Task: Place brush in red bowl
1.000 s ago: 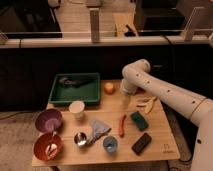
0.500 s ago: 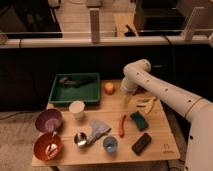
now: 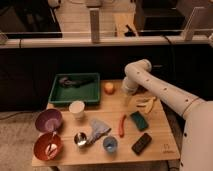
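Camera view looks down on a wooden table point(image 3: 161, 131). Its front edge runs near the bottom of the picture, and its back edge meets a dark low wall. The gripper point(image 3: 128, 98) hangs over the back half of the table, just right of an orange fruit point(image 3: 108, 88) and just left of a banana point(image 3: 145, 103). Its fingers are spread wide with nothing between them. The white arm point(image 3: 167, 94) reaches in from the lower right, crossing above the table's right edge.

The brush point(image 3: 76, 81) lies inside a green tray point(image 3: 82, 93) at the back left corner, well apart from the gripper. The red bowl point(image 3: 39, 143) sits at the front left corner, close to both edges, with something pale in it. A purple bowl point(image 3: 46, 119) is just behind it.

Bare wood shows in front of the orange fruit and at the front right corner. The middle and front are crowded with a white cup point(image 3: 76, 109), steel cup point(image 3: 80, 138), grey cloth point(image 3: 97, 129), blue cup point(image 3: 110, 145), red pepper point(image 3: 122, 125), green sponge point(image 3: 139, 121) and black block point(image 3: 142, 143).

Behind the wall stands a railing with pale posts point(image 3: 93, 25). Beige floor lies to the table's left.
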{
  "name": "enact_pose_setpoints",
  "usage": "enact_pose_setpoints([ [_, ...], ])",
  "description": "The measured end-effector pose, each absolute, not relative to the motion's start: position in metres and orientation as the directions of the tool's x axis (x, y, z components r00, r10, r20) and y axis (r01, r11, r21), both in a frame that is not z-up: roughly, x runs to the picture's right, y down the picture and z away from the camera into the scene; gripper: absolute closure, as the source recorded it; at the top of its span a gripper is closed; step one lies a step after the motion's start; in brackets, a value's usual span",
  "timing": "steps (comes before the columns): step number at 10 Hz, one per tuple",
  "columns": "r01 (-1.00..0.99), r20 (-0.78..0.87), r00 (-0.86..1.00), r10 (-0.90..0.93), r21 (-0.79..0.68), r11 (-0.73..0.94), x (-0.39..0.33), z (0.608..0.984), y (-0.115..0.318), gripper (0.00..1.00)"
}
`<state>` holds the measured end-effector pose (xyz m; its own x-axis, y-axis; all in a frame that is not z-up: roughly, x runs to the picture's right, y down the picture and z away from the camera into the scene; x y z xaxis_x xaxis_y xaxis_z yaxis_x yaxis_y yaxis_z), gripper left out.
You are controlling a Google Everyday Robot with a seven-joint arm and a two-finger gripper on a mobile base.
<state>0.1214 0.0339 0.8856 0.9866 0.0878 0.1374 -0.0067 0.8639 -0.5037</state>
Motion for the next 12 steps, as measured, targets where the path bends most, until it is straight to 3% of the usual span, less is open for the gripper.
enact_pose_setpoints([
  [5, 0.003, 0.144, 0.986, 0.078, -0.493, 0.870, 0.125, 0.895, 0.032, 0.20],
  [12, 0.176, 0.255, 0.963, -0.089, -0.341, 0.923, 0.038, 0.852, -0.051, 0.20],
])
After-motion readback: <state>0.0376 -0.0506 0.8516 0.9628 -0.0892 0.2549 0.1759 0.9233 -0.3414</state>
